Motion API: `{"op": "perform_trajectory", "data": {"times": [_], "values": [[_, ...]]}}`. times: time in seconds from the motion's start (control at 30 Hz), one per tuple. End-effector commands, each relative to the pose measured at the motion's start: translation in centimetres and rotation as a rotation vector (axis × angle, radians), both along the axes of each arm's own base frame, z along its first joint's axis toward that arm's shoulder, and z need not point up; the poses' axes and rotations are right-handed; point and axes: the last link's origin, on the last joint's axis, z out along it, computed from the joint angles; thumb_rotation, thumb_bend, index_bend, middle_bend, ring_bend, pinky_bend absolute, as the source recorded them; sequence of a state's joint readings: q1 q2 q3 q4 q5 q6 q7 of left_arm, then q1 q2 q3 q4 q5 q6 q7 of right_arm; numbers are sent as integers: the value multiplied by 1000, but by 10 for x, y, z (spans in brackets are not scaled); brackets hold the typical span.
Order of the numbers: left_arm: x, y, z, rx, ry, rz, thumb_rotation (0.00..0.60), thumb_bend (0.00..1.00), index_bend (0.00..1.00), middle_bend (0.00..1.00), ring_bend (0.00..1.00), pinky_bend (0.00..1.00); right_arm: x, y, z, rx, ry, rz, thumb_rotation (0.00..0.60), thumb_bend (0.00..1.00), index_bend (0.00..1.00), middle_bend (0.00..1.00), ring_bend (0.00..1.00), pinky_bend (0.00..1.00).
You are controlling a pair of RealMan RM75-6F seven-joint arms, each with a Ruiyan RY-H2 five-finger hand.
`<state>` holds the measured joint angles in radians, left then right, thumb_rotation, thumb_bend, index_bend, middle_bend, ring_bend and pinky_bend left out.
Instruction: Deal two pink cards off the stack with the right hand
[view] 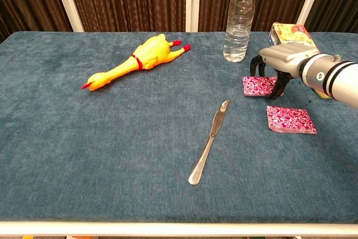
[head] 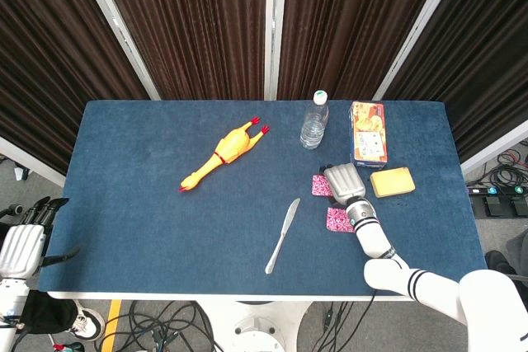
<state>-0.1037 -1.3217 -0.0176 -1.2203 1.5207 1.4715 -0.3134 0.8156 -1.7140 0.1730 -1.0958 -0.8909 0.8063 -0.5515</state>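
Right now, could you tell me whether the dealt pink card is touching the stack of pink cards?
Apart. The chest view shows a strip of blue table between the dealt pink card under the right robot hand and the stack.

I see both views bright and evenly lit from overhead, sharp throughout. Under my right hand (view: 275,64) only a faint, soft shadow falls on the counter (view: 112,138). No glare; the curtains behind it stay dark.

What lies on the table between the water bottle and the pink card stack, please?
Between the water bottle and the pink card stack lie a single pink card and the right hand over it; the chest view shows this best.
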Motion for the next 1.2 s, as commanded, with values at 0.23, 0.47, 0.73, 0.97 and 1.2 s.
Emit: {"op": "perform_trajectory", "data": {"times": [0.23, 0.47, 0.73, 0.97, 1.2], "values": [[-2, 0, -2, -5, -2, 6, 600, 31, 145, 154, 64, 181, -3, 1, 0, 39, 11, -7, 600, 124, 252, 259, 808, 910], [-3, 1, -1, 0, -3, 6, 600, 32, 145, 154, 64, 180, -3, 2, 4, 38, 13, -10, 600, 109, 206, 224, 804, 910], [-2, 0, -1, -1, -4, 4, 600, 31, 145, 154, 64, 181, 2, 11, 24, 0, -37, 17, 600, 110, 205, 240, 804, 911], [-1, 1, -2, -6, -2, -1, 600, 30, 145, 154, 64, 180, -10, 40, 47, 28, -34, -13, 600, 101, 259, 305, 804, 911], [0, 0, -3, -8, 0, -4, 600, 31, 145, 154, 64, 180, -22, 67, 50, 112, 8, -52, 600, 68, 259, 305, 804, 911]]}}
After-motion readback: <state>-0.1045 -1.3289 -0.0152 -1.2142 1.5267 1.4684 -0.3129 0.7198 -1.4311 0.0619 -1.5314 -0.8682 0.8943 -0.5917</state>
